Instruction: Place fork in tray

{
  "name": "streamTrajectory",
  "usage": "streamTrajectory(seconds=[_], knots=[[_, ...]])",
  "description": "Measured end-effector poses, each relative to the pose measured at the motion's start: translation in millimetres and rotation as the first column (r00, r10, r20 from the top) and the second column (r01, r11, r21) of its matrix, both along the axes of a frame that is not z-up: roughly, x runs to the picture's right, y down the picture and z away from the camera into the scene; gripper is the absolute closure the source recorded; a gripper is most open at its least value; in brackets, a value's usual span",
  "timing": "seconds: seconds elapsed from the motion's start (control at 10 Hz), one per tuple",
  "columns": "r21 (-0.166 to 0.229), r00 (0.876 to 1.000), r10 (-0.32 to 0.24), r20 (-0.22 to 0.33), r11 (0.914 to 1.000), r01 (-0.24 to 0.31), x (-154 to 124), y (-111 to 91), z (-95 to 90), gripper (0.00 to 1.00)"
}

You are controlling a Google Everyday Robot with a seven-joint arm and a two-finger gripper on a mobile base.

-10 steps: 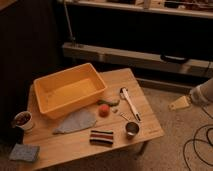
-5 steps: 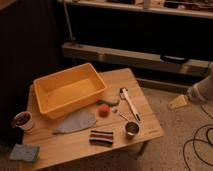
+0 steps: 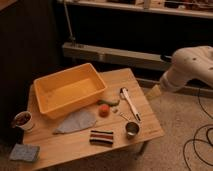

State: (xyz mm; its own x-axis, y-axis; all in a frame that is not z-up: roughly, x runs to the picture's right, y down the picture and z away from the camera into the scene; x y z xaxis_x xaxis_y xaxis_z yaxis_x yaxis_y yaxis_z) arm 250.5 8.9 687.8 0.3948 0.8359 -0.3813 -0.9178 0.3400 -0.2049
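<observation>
The yellow-orange tray [image 3: 47, 86] stands empty on the back left of the wooden table [image 3: 115, 150]. A long white-handled utensil [image 3: 129, 103] lies right of the tray, and a small metal utensil [image 3: 123, 116] lies beside it. I cannot tell which of them is the fork. My white arm [image 3: 192, 66] reaches in from the right. My gripper [image 3: 154, 92] is its tan tip, hanging just off the table's right edge, apart from both utensils.
On the table are a red ball [image 3: 103, 111], a green item [image 3: 109, 102], a metal cup [image 3: 131, 129], a striped block [image 3: 101, 137], a grey cloth [image 3: 76, 121] and a white cup [image 3: 22, 120]; a blue sponge [image 3: 24, 152] lies off the table's front-left corner. Shelving stands behind and cables [image 3: 197, 145] lie on the floor.
My arm has moved left, bringing the gripper from the right of the view to the table's right edge. Nothing on the table has moved.
</observation>
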Motion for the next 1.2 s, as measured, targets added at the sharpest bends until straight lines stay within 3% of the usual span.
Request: streamTrajectory(seconds=[0.2, 0.9, 1.0, 1.1, 1.2], knots=[[-0.003, 0.999, -0.037, -0.011, 0.9993, 0.037, -15.8, -7.3, 5.7, 0.20], [0.005, 0.999, -0.042, -0.006, 0.9991, 0.042, -14.6, -8.4, 5.7, 0.20], [0.026, 0.998, -0.057, 0.040, 0.9981, 0.056, -18.9, -10.1, 6.8, 0.20], [0.073, 0.989, -0.074, 0.124, 0.9952, 0.066, -25.2, -11.9, 8.9, 0.20], [0.145, 0.967, -0.098, 0.235, 0.9872, 0.065, -38.5, -14.0, 11.4, 0.20]])
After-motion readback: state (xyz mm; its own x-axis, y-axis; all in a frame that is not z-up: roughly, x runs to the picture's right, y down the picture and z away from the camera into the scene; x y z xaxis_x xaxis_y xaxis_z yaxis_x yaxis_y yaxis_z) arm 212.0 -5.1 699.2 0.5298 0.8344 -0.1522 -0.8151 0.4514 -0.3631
